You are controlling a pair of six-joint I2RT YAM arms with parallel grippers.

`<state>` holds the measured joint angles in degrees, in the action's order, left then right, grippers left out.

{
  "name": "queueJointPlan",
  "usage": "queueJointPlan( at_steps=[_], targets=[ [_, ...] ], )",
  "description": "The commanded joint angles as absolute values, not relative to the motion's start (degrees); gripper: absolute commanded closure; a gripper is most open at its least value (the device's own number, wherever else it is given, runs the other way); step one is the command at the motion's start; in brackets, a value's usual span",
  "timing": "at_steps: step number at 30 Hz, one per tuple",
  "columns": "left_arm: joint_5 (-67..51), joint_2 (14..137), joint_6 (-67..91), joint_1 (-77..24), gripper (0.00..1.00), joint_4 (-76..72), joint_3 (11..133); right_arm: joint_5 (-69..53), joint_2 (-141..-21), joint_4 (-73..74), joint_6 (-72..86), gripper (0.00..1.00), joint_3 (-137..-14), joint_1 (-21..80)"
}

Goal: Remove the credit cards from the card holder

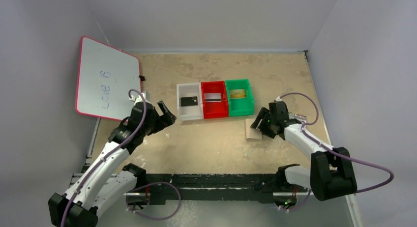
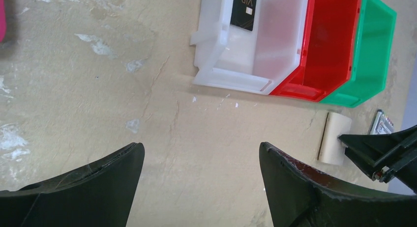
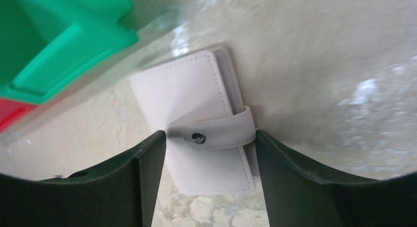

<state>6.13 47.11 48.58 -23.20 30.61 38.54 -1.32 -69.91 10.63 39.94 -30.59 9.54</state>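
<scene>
The card holder [image 3: 196, 109] lies closed on the table in front of the green bin, pale cream with a snap strap across it; it also shows as card holder [image 1: 253, 131] and card holder [image 2: 335, 138]. My right gripper [image 3: 210, 136] straddles it at the strap, one finger against each long edge, not yet shut on it. A black credit card [image 1: 189, 101] lies in the white bin, a silvery one [image 1: 212, 96] in the red bin, a gold one [image 1: 237, 94] in the green bin. My left gripper [image 1: 167, 116] hangs open left of the bins, with nothing between its fingers [image 2: 118, 168].
White bin [image 1: 180, 105], red bin [image 1: 203, 108] and green bin [image 1: 249, 97] stand side by side mid-table. A pink-framed whiteboard [image 1: 105, 79] leans at the back left. A pack of markers [image 1: 298, 116] lies right of the right gripper.
</scene>
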Motion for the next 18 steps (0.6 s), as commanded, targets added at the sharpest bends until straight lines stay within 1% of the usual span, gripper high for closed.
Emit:
queueJointPlan(
  at_steps=[1,7,11,12,14,16,18],
  targets=[
    [4.4,42.7,47.3,-22.8,0.14,32.1,37.5,-0.3,-70.9,10.1,41.1,0.32,-31.6,15.7],
    [5.3,41.3,43.9,-22.8,0.14,34.7,41.2,10.2,-78.5,15.5,42.0,0.36,-37.8,24.0],
    [9.2,41.7,39.7,-22.8,0.14,37.2,44.5,12.5,-79.4,16.9,44.9,0.36,-38.5,30.6],
    [10.1,41.7,38.7,-22.8,0.14,37.1,44.7,13.3,-79.6,17.7,45.8,0.35,-38.6,32.0],
    [11.9,41.5,37.5,-22.8,0.14,36.1,44.1,15.9,-79.5,20.1,47.8,0.3,-39.3,33.6],
    [12.6,41.6,37.3,-22.8,0.14,34.9,43.6,18.4,-79.0,22.5,48.8,0.25,-40.3,33.8],
    [13.1,41.7,37.1,-22.8,0.14,35.6,43.9,20.9,-78.5,24.6,50.1,0.21,-42.0,33.8]
  ],
)
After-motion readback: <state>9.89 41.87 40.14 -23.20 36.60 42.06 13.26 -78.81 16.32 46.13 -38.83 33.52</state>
